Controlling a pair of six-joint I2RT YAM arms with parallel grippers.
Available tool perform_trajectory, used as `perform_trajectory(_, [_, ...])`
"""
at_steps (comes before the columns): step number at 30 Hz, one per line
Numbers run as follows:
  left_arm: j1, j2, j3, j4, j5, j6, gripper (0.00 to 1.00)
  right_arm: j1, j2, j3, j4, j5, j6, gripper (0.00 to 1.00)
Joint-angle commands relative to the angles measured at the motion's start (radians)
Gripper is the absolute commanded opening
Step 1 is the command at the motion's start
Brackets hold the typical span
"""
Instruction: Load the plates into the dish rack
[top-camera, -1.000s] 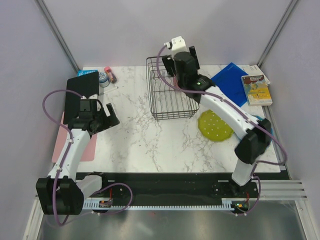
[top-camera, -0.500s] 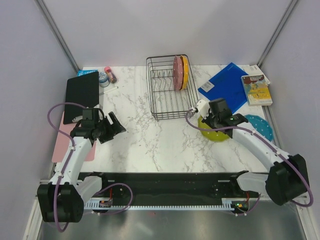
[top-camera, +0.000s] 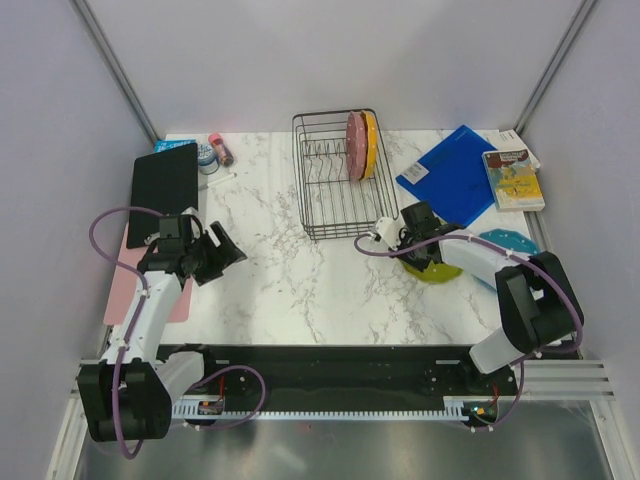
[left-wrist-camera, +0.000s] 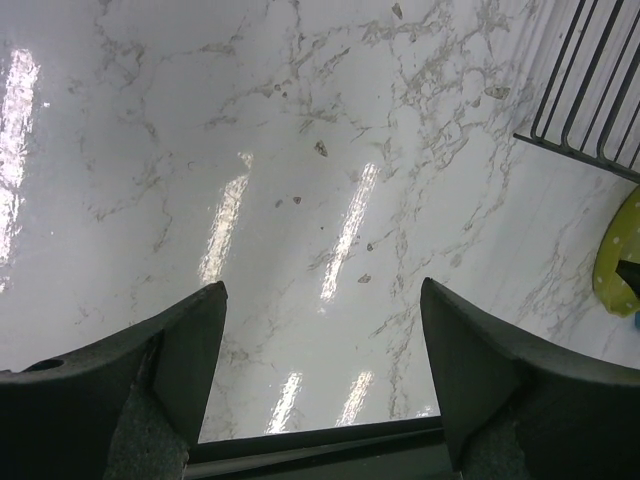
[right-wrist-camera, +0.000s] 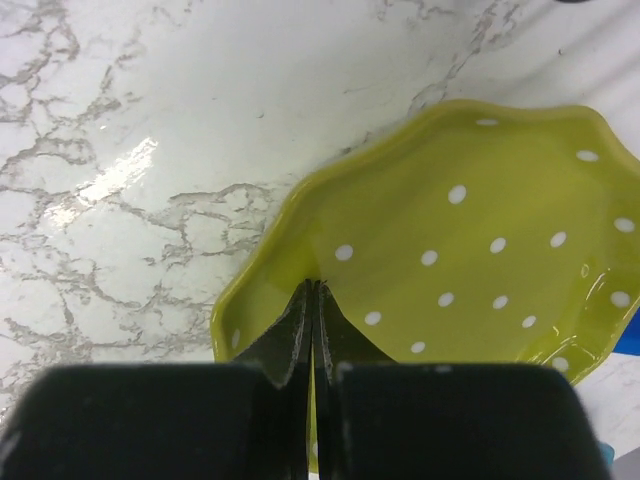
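Lime green fills the right wrist view. The right gripper has its fingers pressed flat together with nothing visible between them, and the tips rest just inside the near rim of the green plate. It grips nothing that I can see. The plate lies flat on the table, so its edge gives little to pinch. The closed tips may be meant as a wedge to push or tip it, or the pinch may have slipped off; I cannot tell which.

The plate sits just off the rack's front right corner, a short carry from the slots. The teal plate lies just beside it, half hidden behind the right arm.

In the rack, the pink plate and orange plate stand on edge side by side at the far right, held upright by the prongs. The slots to their left are free. That puts the job about halfway.

The left gripper hangs wide and empty over bare marble, well left of the rack, likely parked clear of the right arm's work.
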Motion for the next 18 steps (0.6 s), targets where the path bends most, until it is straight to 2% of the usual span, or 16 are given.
perform_trajectory(1, [0.007,-0.008,0.007,0.047,0.017,-0.028,0.85,0.009,0.037,0.008,-0.006,-0.098,-0.068,0.00])
perform_trajectory(7, [0.007,-0.022,-0.095,0.047,0.046,-0.119,0.89,0.118,0.149,0.096,-0.155,-0.197,-0.096,0.00])
perform_trajectory(18, [0.008,-0.008,-0.071,0.044,0.080,-0.133,0.90,0.533,0.264,0.318,-0.213,-0.312,0.067,0.01])
